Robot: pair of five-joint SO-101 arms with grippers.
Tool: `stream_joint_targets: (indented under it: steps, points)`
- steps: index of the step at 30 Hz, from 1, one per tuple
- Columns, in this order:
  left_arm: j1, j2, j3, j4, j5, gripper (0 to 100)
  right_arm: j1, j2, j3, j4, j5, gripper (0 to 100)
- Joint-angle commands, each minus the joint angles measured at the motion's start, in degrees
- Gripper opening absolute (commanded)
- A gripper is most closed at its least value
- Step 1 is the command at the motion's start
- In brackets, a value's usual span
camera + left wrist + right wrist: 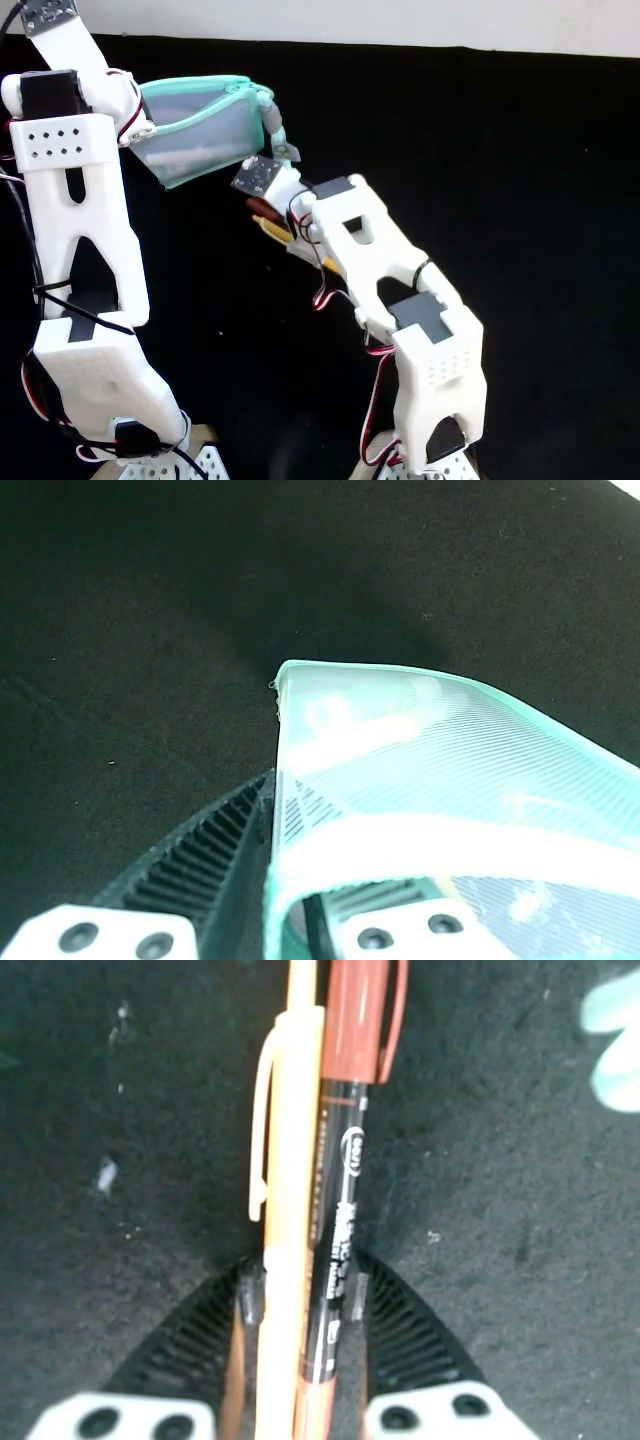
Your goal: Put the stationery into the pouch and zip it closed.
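From up high, the left gripper (140, 128) is shut tight on 1 end of the green pouch (200, 122). The pouch sticks out sideways over the black table (520, 180), and its far end is just beside the right arm. A zip tab (276, 130) hangs at that far end. I cannot tell if the zip is open. The right gripper (268, 216) sits just below that end and holds 2 pens side by side, a yellow pen (272, 230) and a red pen (262, 207). In the left wrist view, the pouch (430, 780) has a see-through side with thin lines and a green rim. Its end is pinched between the 2 black fingers (200, 865), 1 outside and 1 seen through the pouch side. A dark shadow (300, 610) lies on the table past the pouch. In the right wrist view, the 2 black fingers (195, 1345) squeeze both pens between them. The yellow pen (285, 1210) has a clip. The red pen (345, 1160) has a red cap and a black body. The pens touch all along and point away from the wrist. A bit of the green pouch (615, 1050) shows farther out, apart from the pens.
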Motion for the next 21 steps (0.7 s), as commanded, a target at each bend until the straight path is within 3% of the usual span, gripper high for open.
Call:
stream_joint_targets:
  steps: [1,21]
  points:
    - [-0.57,4.0,0.31,-0.09,-0.18,1,1.63,1.89,0.31,3.91,0.44,0.6]
    - [-0.57,4.0,0.31,-0.44,-0.18,1,7.69,-16.92,0.92,17.71,-6.86,0.6]
